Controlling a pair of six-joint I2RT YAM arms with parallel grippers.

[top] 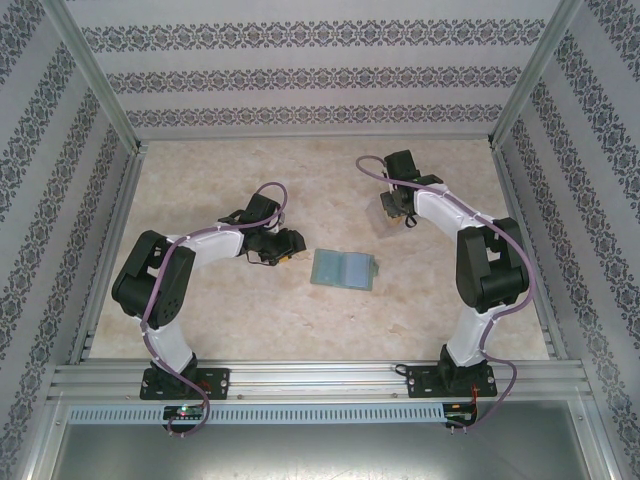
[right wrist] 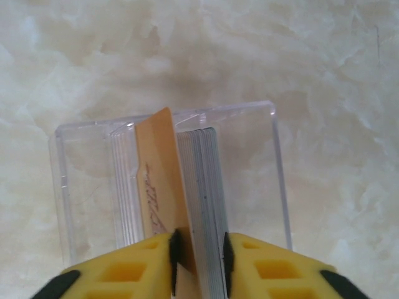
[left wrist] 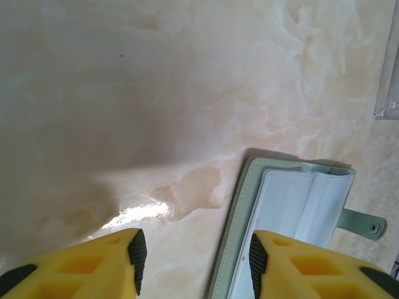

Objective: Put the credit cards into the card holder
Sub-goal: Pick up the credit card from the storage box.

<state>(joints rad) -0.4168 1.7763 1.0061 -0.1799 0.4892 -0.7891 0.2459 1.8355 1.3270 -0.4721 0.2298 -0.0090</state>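
The right fingers [right wrist: 176, 248] were closing on the thin, stiff, probably slippery orange card [right wrist: 163, 180] at its upper edge, upright in the clear case [right wrist: 277, 162] far right, grey cards [right wrist: 206, 187] crowding it, while the left fingers [left wrist: 136, 252] hung open just left of the open holder [left wrist: 293, 193] mid surface [top: 250, 320].

Tabletop [top: 200, 170]: open far-left and near-centre. Obstructions: card holder [top: 343, 269] centre, clear case [right wrist: 280, 180] far-right, enclosure walls [top: 60, 200].
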